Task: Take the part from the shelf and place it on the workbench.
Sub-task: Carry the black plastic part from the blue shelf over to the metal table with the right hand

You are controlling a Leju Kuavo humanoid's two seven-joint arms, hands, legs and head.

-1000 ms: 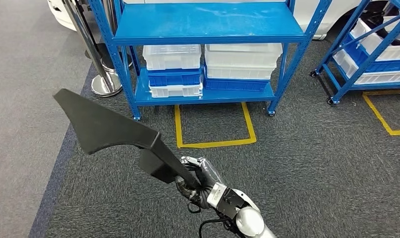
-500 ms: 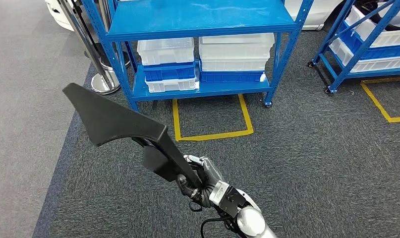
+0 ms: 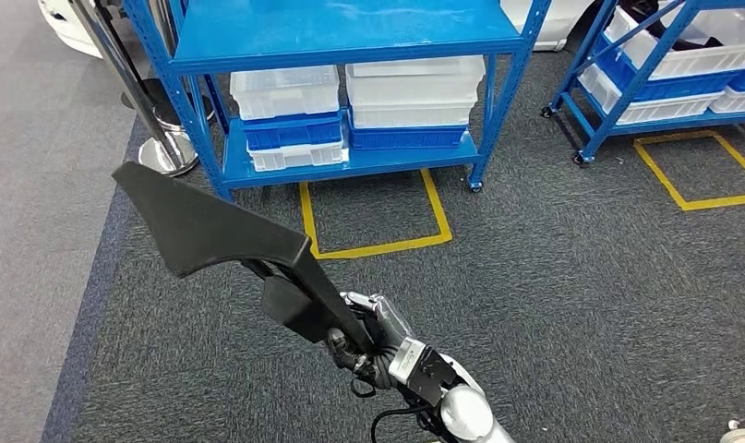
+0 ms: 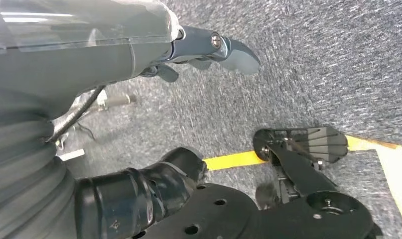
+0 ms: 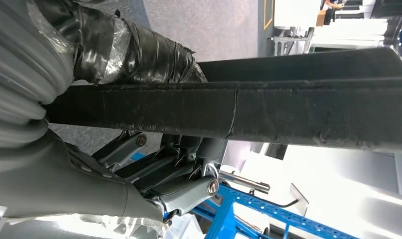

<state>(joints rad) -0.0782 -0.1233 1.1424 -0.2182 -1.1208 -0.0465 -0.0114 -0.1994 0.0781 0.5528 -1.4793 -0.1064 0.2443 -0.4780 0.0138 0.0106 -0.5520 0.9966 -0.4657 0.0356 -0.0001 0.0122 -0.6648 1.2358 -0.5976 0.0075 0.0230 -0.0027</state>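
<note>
Rightward camera shift moves the blue shelf (image 3: 331, 92) toward upper left, while the right hand (image 3: 373, 337) grasps the black part (image 3: 216, 231) over open grey carpet (image 3: 581, 277); left hand (image 4: 208, 47) hangs released.

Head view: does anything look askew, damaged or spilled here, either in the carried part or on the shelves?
Nothing stands out. The right hand grips the black part by its narrow end, the wide end raised. The bins sit stacked squarely on the blue shelf, and the carpet shows no spill.
</note>
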